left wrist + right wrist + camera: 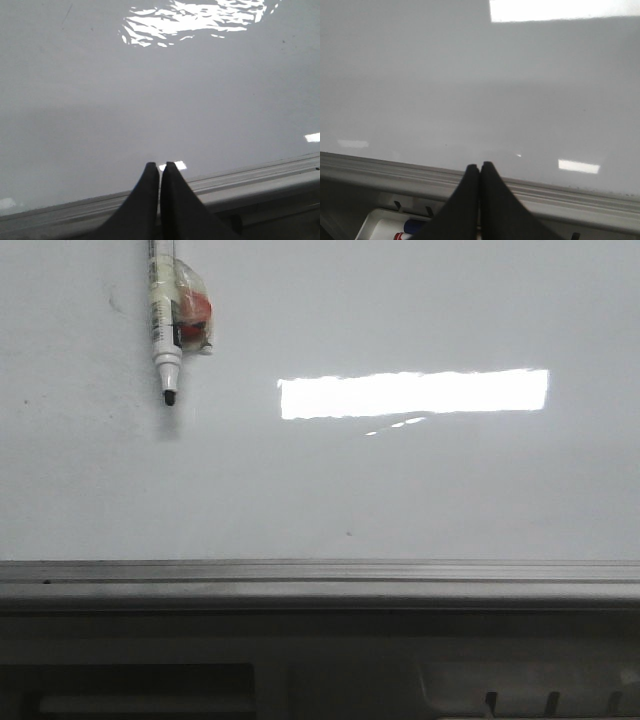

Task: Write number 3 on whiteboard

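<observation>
The whiteboard (400, 490) fills the front view, glossy white-grey, with a grey edge rail (320, 575) along its near side. No number 3 shows in any view. A white marker (164, 330) with a black tip lies on the board at the far left, and a taped clear-and-red lump (193, 310) is fixed to its side. No gripper touches it. In its wrist view my left gripper (159, 165) is shut and empty, over the rail (260, 180). My right gripper (480, 165) is also shut and empty, over the rail (380, 167). Neither gripper appears in the front view.
A bright rectangular glare (412, 393) lies across the middle of the board. A small dark speck (349, 533) sits near the rail. Below the rail, in the right wrist view, a white tray (382, 225) holds markers with blue and red caps (406, 231).
</observation>
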Action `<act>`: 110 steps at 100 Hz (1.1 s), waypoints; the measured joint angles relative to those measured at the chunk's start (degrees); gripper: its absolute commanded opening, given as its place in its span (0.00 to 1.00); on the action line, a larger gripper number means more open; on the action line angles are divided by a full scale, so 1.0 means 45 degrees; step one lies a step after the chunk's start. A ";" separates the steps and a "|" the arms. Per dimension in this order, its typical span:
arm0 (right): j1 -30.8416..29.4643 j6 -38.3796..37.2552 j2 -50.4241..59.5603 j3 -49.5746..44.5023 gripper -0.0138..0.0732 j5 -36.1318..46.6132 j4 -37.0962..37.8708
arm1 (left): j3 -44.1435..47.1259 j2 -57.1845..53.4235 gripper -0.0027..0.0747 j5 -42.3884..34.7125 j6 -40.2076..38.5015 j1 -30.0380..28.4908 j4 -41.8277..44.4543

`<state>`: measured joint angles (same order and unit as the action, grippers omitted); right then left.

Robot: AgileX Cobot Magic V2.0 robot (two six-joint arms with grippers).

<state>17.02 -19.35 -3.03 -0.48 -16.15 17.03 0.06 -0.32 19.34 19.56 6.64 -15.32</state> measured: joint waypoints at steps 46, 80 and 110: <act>0.0000 0.0000 0.0000 0.0000 0.10 0.0000 0.0000 | 0.0000 0.0000 0.01 0.0000 0.0000 0.0000 0.0000; 0.0000 0.0000 0.0000 0.0000 0.10 0.0000 0.0000 | 0.0000 0.0000 0.01 0.0000 0.0000 0.0000 0.0000; 0.0000 0.0000 0.0000 0.0000 0.10 0.0625 -0.0099 | 0.0000 0.0000 0.01 -0.0127 0.0000 0.0000 -0.0458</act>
<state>17.02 -19.35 -3.03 -0.48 -13.33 16.58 0.06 -0.32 18.77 19.56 6.64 -17.38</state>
